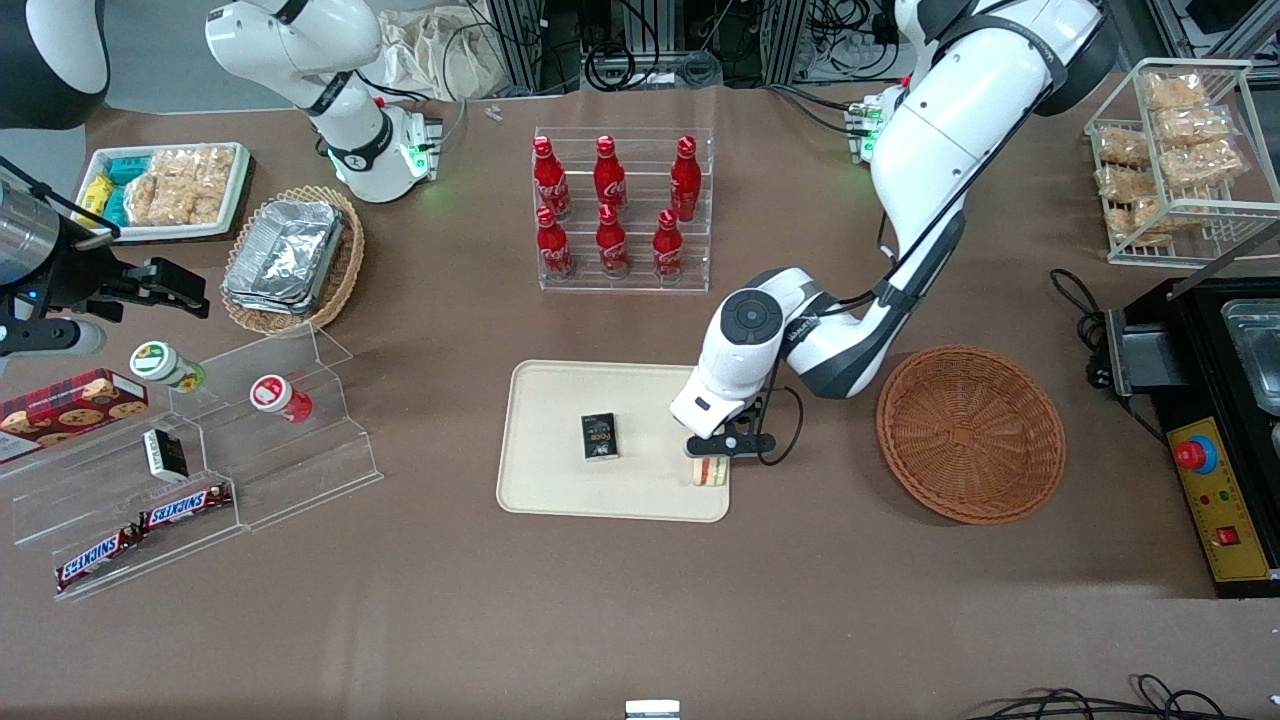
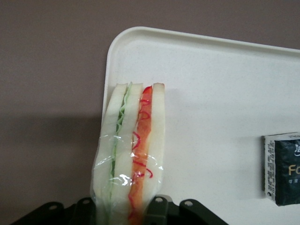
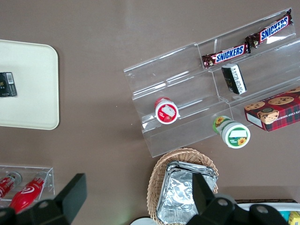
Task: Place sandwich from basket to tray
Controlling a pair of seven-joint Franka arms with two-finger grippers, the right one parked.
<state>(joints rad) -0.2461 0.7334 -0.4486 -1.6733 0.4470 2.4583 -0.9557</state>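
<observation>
The sandwich (image 1: 711, 472), a plastic-wrapped wedge of white bread with green and red-orange filling, stands on edge at the cream-beige tray's (image 1: 560, 470) corner nearest the basket and the front camera. My left gripper (image 1: 722, 447) is shut on it from above. In the left wrist view the fingers (image 2: 159, 209) press both sides of the sandwich (image 2: 133, 150) over the tray (image 2: 211, 89). I cannot tell whether it touches the tray. The reddish-brown wicker basket (image 1: 968, 432) is empty, toward the working arm's end.
A small black box (image 1: 599, 436) lies mid-tray, also in the wrist view (image 2: 283, 168). A clear rack of red bottles (image 1: 622, 210) stands farther from the camera. Acrylic steps with snacks (image 1: 200, 470), a tan basket of foil containers (image 1: 290, 255) and a black appliance (image 1: 1215, 420) flank the table.
</observation>
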